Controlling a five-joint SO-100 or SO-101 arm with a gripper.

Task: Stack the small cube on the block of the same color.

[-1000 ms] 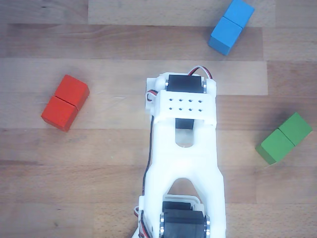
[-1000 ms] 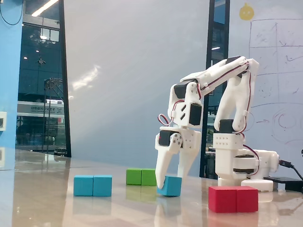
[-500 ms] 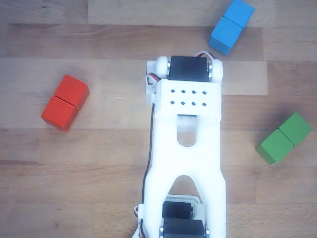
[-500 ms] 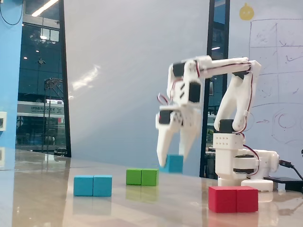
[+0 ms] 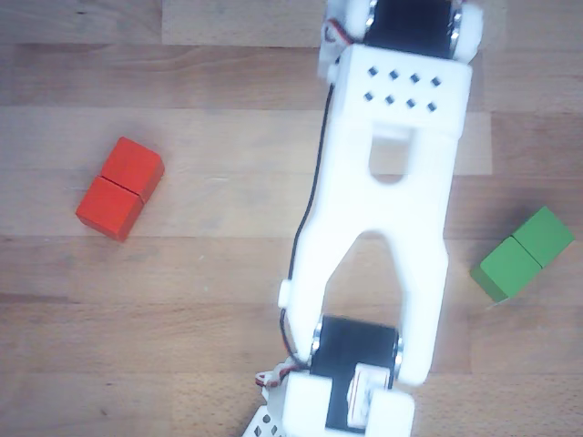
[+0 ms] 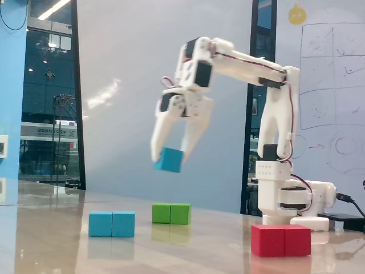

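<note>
Gripping small cube (image 6: 169, 160): claw (image 6: 170, 154) clamped, aloft | glossy wood table (image 6: 51, 240) | glass-walled room, whiteboard (image 6: 333, 85)

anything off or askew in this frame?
Nothing stands out. In the fixed view the gripper holds the small cube in the air, slightly tilted. The blue block, green block and red block lie flat and apart on the table.

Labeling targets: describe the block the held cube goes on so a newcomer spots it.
In the fixed view, start at the white arm holding the small cube in its end effector. Below it on the table lies the block of the same color, leftmost of three: light blue, unlike the green block and red block.
</note>
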